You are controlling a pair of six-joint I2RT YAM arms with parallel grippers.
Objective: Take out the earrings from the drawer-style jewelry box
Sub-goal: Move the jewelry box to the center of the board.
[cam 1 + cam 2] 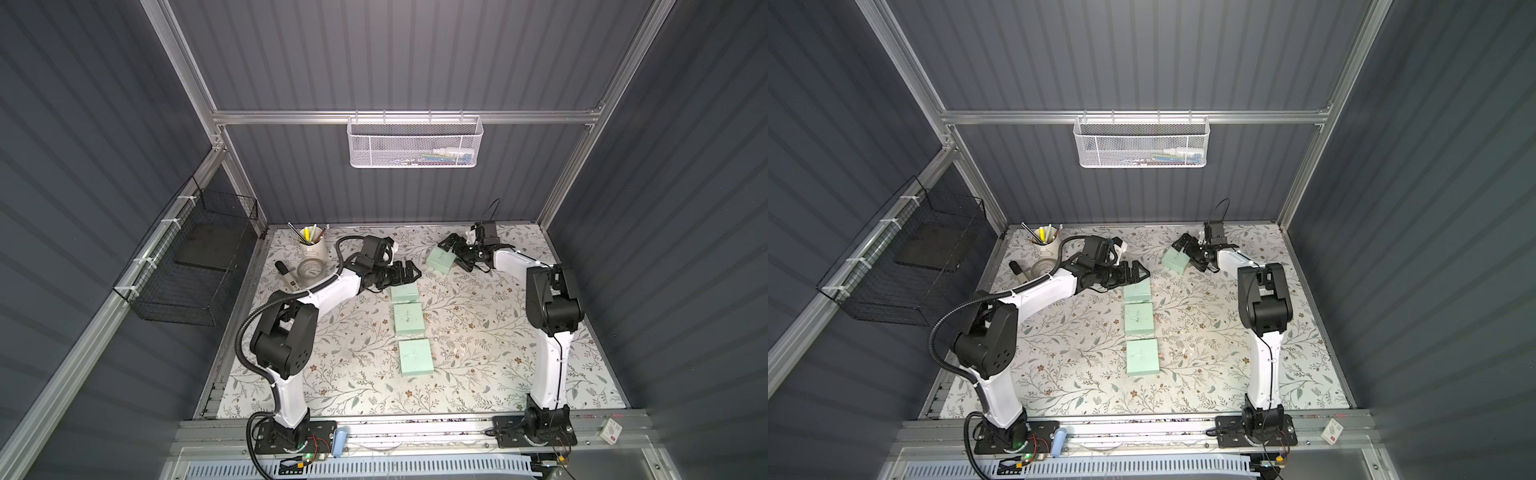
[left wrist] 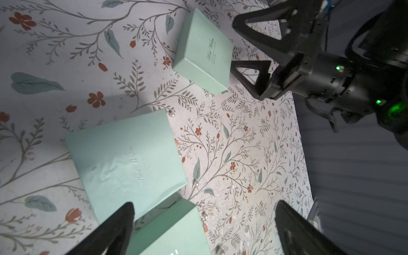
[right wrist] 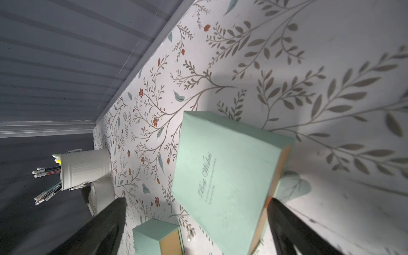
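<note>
The floral table (image 1: 478, 374) carries four mint jewelry boxes: a column of three (image 1: 409, 319) in the middle and a fourth box (image 1: 440, 262) set apart toward the back. The right gripper (image 1: 454, 254) straddles one end of that fourth box with its jaws wide apart, and I can't tell whether they touch it. The left gripper (image 1: 410, 276) hovers over the column's far end, jaws equally wide and empty. I'd judge the fourth box is the one in hand, its drawer not yet out; next, one arm must pin the sleeve while the other slides the drawer. Only the right wrist view shows its tan drawer end (image 3: 277, 174), sitting flush. Only the left wrist view clearly shows earrings (image 2: 171, 114), pearly studs lying on the table just beside the column's boxes.
</note>
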